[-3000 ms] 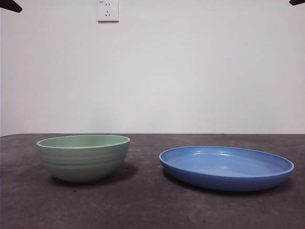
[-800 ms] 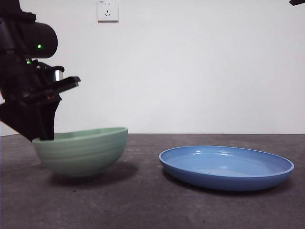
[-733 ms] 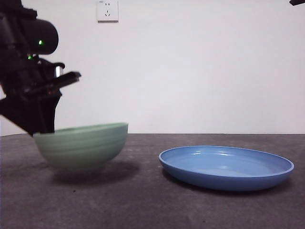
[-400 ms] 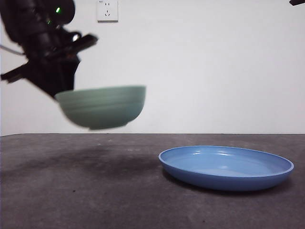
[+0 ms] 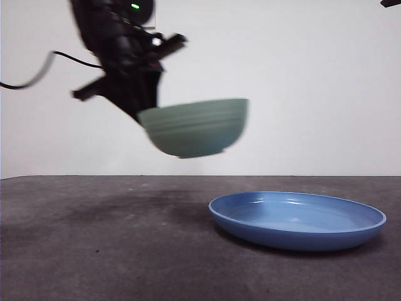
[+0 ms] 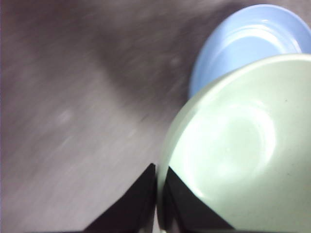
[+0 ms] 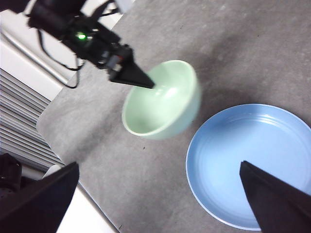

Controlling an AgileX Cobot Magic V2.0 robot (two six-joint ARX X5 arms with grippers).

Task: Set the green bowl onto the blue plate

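The green bowl hangs in the air above the table, just left of the blue plate. My left gripper is shut on the bowl's left rim, one jaw inside and one outside, as the left wrist view shows at the bowl with my left gripper pinching its edge. The plate lies beyond the bowl there. In the right wrist view the bowl is held by the left gripper beside the plate. My right gripper is open, high above the table.
The dark grey table runs back to a white wall with a socket. A black cable trails from the left arm. A black tip of the waiting right arm shows at the top right corner.
The left gripper took the bowl by its rim, lifted it off the table and carried it up and to the right toward the plate. The plate has not moved.
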